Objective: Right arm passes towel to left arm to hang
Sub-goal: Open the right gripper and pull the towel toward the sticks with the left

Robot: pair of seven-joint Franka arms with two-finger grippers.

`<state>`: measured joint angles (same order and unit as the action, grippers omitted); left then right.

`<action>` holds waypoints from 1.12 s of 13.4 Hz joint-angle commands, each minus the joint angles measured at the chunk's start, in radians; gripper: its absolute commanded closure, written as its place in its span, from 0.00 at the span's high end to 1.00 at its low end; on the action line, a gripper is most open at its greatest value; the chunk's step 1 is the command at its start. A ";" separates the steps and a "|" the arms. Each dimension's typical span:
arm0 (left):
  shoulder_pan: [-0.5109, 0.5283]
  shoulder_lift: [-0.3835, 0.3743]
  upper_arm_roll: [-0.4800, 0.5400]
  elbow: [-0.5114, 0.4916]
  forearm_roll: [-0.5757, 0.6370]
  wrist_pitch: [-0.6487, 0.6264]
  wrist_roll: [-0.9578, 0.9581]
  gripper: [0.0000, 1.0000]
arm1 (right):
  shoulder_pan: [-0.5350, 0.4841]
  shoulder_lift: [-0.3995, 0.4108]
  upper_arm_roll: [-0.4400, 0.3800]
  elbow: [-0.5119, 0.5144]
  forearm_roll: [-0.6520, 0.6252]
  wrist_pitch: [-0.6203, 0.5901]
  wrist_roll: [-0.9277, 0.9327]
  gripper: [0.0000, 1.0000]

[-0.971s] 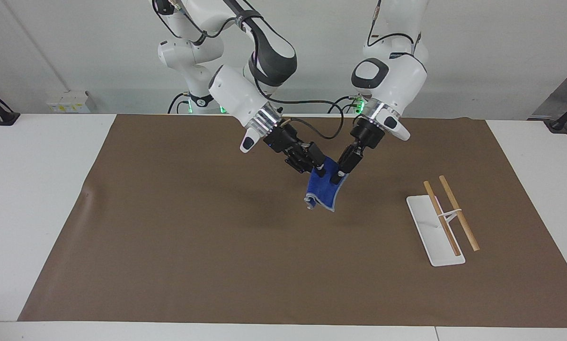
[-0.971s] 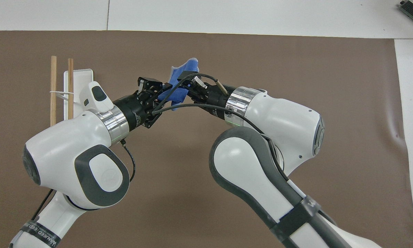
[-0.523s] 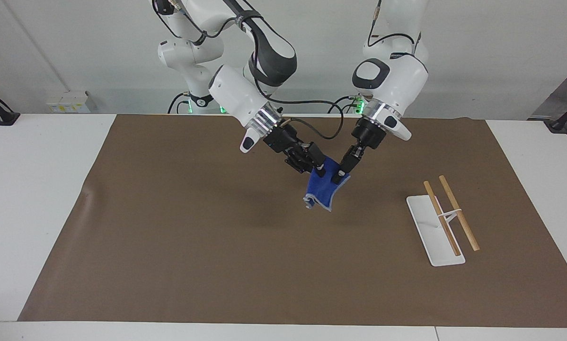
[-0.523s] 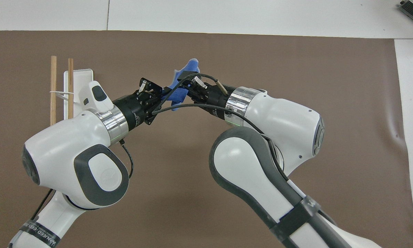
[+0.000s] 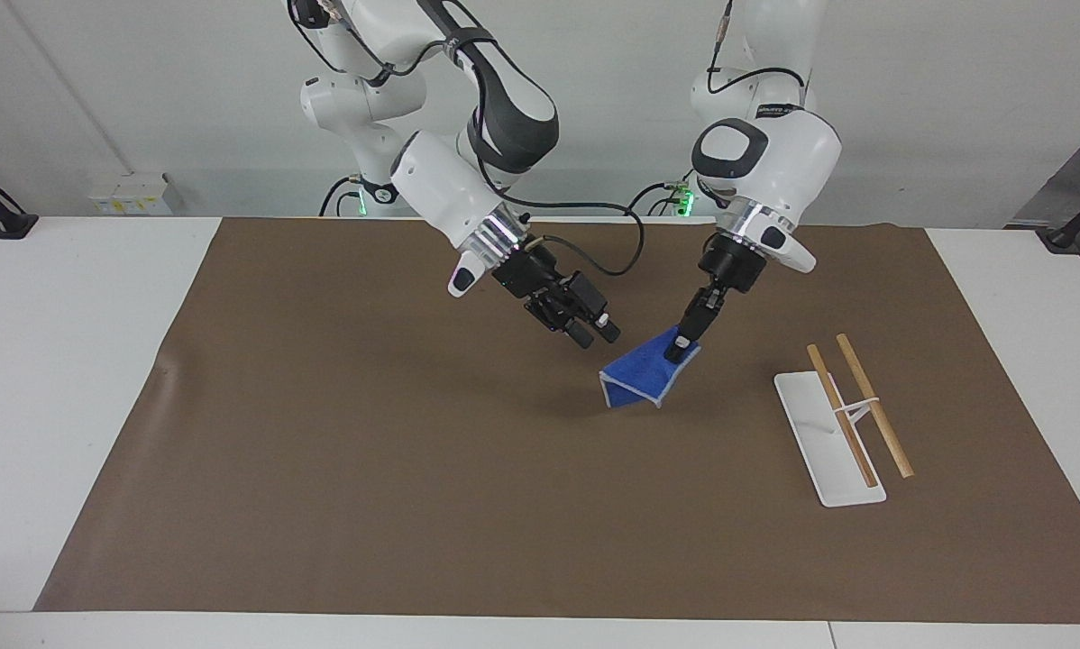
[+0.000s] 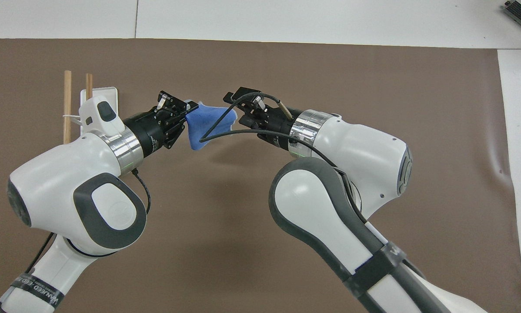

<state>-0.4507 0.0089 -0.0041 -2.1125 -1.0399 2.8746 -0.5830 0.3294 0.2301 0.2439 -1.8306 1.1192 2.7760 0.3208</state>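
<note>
Towel, facing view: small bright blue cloth with a thin light-grey stitched edge [image 5: 641, 379], hanging in the air over the brown mat [image 5: 324, 469], pinched at its top corner by the left arm's black two-finger gripper [image 5: 681, 348], which is clenched on it.
Right claw, facing view: the right arm's black gripper with the cable looped off it [image 5: 592, 330] is over the mat just beside the towel, not touching it; fingers look spread and holding nothing, so I'd say the handover is done.
Rack, facing view: white flat-based stand with two wooden rods [image 5: 842, 424], toward the left arm's end of the table, well apart from the towel.
How I'd do the hang: carry the cloth high enough that its low corner clears the rods, drape it across one rod, then let go. Corner grip means it'll swing, so go slow.
Towel look, facing view: folded into a droopy triangle, grey edge showing along the bottom.
Overhead view: same blue towel [image 6: 204, 126] bunched at the left gripper [image 6: 183, 114]; the right gripper [image 6: 238, 106] sits clear of it, with a black cable crossing over the cloth.
Rack, overhead view: partly hidden under the left arm's wrist [image 6: 67, 104].
</note>
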 commanded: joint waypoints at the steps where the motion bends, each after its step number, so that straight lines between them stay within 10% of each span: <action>1: 0.058 0.010 -0.007 0.002 -0.011 0.005 0.069 0.00 | -0.030 -0.046 0.005 -0.065 -0.027 0.005 -0.006 0.78; 7: 0.179 0.026 -0.007 -0.003 -0.011 0.002 0.204 0.00 | -0.108 -0.048 0.005 -0.076 -0.263 -0.056 -0.009 0.83; 15: 0.397 0.057 -0.007 -0.009 -0.011 0.002 0.431 0.00 | -0.300 -0.185 0.005 -0.076 -0.891 -0.531 0.003 0.88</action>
<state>-0.0984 0.0582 0.0006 -2.1185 -1.0399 2.8735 -0.1968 0.0820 0.1084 0.2400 -1.8779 0.3494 2.3443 0.3204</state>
